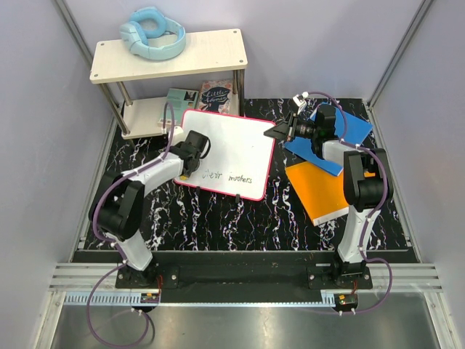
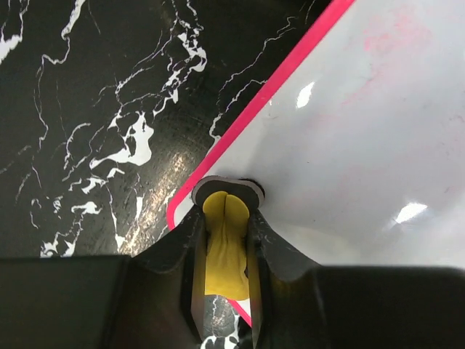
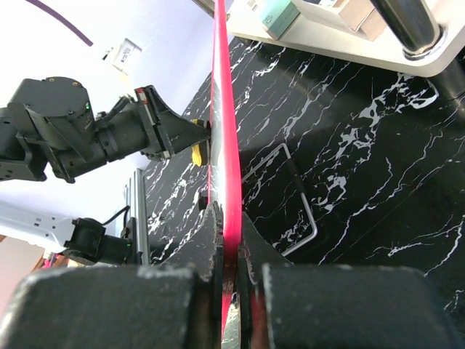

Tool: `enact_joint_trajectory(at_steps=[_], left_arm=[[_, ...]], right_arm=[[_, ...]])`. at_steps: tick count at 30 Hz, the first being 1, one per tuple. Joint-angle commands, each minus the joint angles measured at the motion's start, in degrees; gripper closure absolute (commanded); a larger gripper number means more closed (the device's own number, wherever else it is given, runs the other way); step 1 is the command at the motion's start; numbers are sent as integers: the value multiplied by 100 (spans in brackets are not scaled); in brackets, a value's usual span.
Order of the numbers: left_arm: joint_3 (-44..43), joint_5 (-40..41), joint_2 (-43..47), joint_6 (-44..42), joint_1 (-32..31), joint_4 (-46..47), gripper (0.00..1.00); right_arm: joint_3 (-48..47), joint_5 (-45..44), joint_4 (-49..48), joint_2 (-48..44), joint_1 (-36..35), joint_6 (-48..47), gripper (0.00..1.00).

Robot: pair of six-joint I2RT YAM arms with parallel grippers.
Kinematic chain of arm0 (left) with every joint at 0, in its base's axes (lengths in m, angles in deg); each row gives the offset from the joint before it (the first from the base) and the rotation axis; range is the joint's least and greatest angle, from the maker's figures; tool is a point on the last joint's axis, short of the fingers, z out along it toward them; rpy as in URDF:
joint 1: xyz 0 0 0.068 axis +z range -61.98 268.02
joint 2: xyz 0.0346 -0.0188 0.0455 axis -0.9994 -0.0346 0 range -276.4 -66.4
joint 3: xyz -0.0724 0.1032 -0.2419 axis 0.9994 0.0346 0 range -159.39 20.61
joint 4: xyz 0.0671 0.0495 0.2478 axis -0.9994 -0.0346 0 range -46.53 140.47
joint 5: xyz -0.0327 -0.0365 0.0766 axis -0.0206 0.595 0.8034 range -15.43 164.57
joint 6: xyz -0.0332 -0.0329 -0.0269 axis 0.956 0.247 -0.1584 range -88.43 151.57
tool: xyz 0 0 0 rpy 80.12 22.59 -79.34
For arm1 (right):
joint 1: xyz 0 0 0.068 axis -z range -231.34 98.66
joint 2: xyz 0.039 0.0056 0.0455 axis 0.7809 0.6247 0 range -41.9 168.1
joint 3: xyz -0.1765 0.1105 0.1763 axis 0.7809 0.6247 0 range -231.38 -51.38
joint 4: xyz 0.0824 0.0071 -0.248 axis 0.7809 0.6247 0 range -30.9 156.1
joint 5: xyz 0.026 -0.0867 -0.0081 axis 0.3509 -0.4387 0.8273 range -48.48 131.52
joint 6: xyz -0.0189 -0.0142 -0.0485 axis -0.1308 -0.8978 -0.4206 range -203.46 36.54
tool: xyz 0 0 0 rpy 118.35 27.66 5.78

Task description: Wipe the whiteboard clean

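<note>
Top external view: left gripper (image 1: 187, 171) clamped on yellow eraser (image 2: 225, 251), tip at whiteboard (image 1: 232, 142) corner, 8 o'clock. Handwriting (image 1: 229, 177) along 6 o'clock edge, not yet wiped. Sweep toward 4 o'clock, even pressure, stay inside border. Right gripper (image 1: 280, 133) pinches board's 2 o'clock edge; brace firmly against sliding. Board mid-table.

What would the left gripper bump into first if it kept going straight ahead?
Most likely the whiteboard: the left gripper, clamping a yellow piece, seems to touch it near its pink border.
</note>
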Motion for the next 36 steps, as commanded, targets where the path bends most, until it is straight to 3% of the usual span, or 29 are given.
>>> enact_joint_trajectory(at_steps=[1, 9, 17, 30, 36], left_arm=[[-15, -1242, -629, -238, -326, 1078, 100], [-7, -1049, -1024, -115, -1485, 1211, 100], [-524, -1031, -1270, -334, -2136, 1658, 100], [-1597, -1471, -1754, -677, -2453, 2019, 100], [-1300, -716, -1377, -941, -2349, 1976, 100]], right_arm=[[108, 606, -204, -169, -299, -904, 100], [126, 588, -195, -195, -299, -921, 100], [135, 597, -221, -186, -299, -913, 100], [126, 597, -212, -169, -308, -904, 100], [126, 597, -221, -177, -317, -904, 100]])
